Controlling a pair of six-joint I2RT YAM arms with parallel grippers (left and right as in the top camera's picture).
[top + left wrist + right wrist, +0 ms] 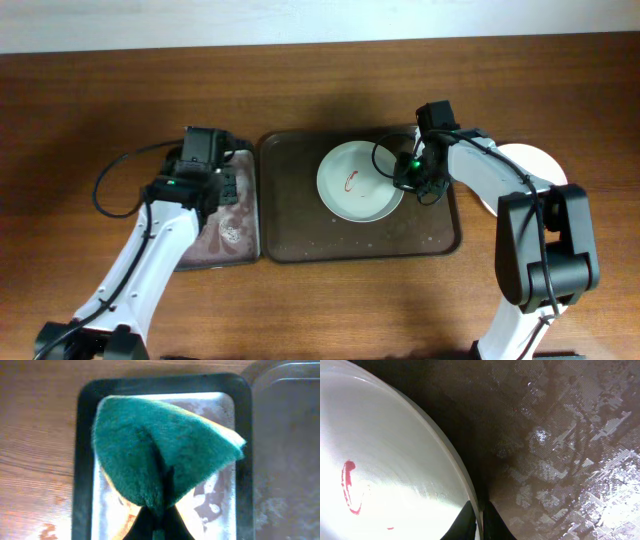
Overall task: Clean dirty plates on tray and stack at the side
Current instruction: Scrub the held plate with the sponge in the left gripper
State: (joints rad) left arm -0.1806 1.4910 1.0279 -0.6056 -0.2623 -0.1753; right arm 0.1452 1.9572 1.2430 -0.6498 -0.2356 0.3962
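One round white red-smeared plate (360,182) lies centre-frame on the dark brown rectangular tray (300,235), rim clamped by the right gripper (479,512). Left gripper (161,517) clamps a green scouring pad (160,445) over the grey metal pan (84,460).

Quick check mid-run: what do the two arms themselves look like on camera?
The left arm and right arm both have white links and bulky black joint housings. A black cable loops beside the left one; another curls at the right wrist. Each shows a small green light near the wrist. The fingers are thin and black.
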